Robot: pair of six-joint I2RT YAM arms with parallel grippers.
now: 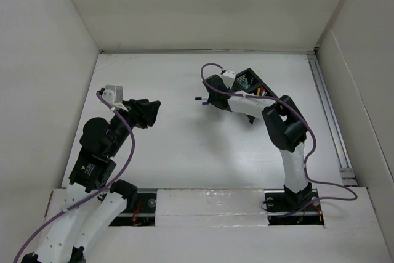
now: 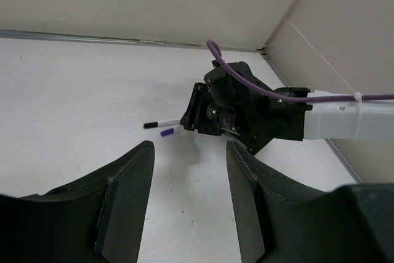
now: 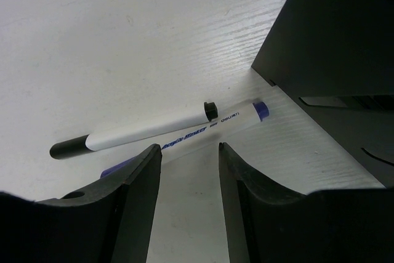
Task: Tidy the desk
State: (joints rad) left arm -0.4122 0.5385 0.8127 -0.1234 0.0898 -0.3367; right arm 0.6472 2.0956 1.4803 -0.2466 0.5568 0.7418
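As the top view shows it, the white tabletop spreads under both arms, with my right pincer low toward its far edge, near the black organizer. Left wrist: left pincer parted, empty. Right wrist: right pincer half-wide, holding nothing, aimed at black-capped marker touching blue-capped pen. I'd straddle the marker alone, then squeeze.

Two markers on desk, left of organizer.
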